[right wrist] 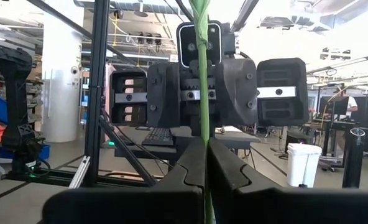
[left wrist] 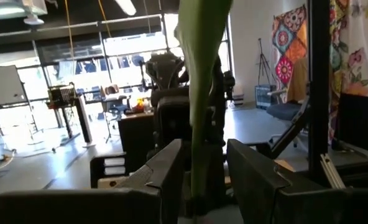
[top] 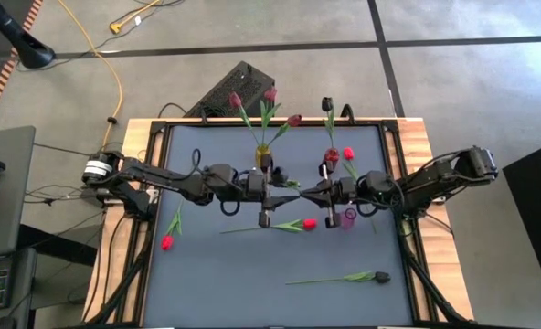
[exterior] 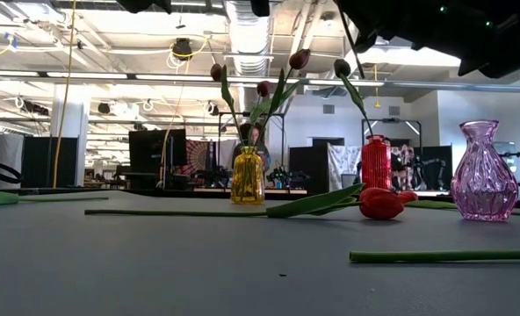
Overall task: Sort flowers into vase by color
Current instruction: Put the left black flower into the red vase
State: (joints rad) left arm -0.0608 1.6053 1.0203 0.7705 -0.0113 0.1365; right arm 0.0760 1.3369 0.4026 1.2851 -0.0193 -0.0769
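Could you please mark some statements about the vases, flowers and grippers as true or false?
1. The yellow vase holds maroon tulips. True.
2. The purple vase holds flowers. False: it stands empty.
3. The right gripper is shut on a green stem. True.
4. Every flower lying loose is red. False: a black tulip lies loose too.
5. The red vase lies on its side. False: it stands upright.

We count three vases (yellow (exterior: 248, 175), red (exterior: 376, 162), pink (exterior: 484, 171)), three maroon tulips (top: 270, 94), three black tulips (top: 381, 277) and at least three red tulips (top: 309, 223).
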